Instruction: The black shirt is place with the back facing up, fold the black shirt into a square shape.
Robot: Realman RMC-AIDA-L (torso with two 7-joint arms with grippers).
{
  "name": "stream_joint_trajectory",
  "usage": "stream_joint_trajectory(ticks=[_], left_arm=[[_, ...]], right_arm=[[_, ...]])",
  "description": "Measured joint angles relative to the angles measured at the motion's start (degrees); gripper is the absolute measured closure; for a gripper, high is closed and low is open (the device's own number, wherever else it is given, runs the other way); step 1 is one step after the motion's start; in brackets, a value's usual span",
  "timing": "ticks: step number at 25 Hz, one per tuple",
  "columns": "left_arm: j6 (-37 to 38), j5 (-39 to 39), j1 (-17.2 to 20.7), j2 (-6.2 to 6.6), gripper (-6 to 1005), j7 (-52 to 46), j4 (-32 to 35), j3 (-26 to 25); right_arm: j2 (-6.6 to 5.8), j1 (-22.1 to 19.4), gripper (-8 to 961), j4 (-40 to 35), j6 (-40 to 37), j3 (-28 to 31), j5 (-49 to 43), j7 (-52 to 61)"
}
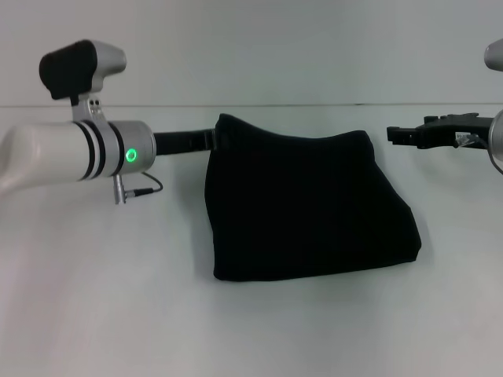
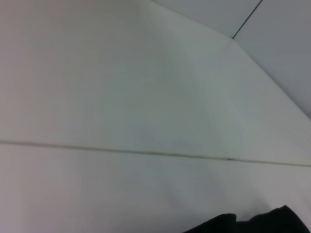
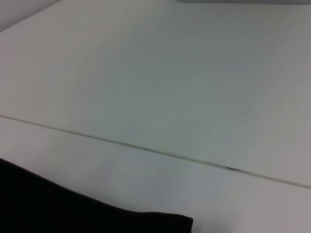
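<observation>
A black shirt (image 1: 306, 208) lies folded roughly square on the white worktop (image 1: 118, 298). The left gripper (image 1: 206, 140) touches its far left corner, grip unclear; the right gripper (image 1: 397, 134) hovers apart, opening unclear.

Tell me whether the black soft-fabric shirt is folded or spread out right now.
Folded. The black soft-fabric shirt lies as a compact, roughly square bundle on the white table, no sleeves or neckline showing.

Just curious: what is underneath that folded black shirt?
The black shirt lies on the white table. Only bare tabletop shows around it; whatever lies under the cloth is covered.
</observation>
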Motion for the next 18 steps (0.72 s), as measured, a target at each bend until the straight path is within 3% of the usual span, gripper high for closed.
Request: stream_joint_trajectory(ticks=[7, 18], left_arm=[[1.13, -0.01, -1.75, 0.68, 954, -0.11, 0.94, 0.0], [1.65, 0.22, -2.87, 0.7, 928, -0.1, 0.95, 0.07]], right_arm=[[0.22, 0.13, 144, 0.59, 0.36, -0.16, 0.04, 0.0], [0.32, 0.37, 144, 0.7, 0.53, -0.25, 0.08, -0.04]])
